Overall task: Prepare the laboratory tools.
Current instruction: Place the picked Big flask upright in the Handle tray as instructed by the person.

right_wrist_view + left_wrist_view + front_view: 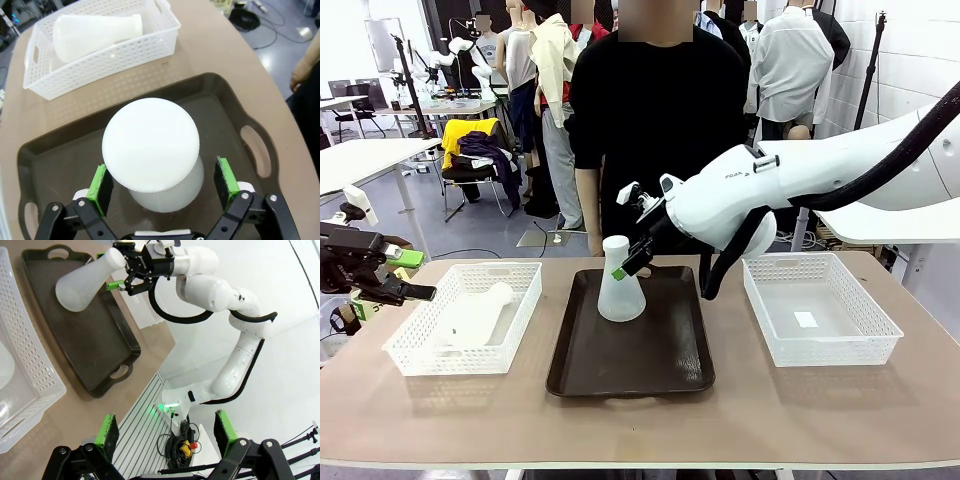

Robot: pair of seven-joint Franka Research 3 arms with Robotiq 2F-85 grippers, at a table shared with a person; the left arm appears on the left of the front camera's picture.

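**We see one flask standing between the right jaws, the other lying in a basket.**
The right gripper has its jaws spread on either side of the upright flask. A gap shows at one pad, and we cannot tell whether the other pad touches. The flask stands on the dark tray under those jaws. Well beyond them, the second flask lies on its side in the white basket. The left gripper hangs just outside that basket, its jaws spread with nothing between them.
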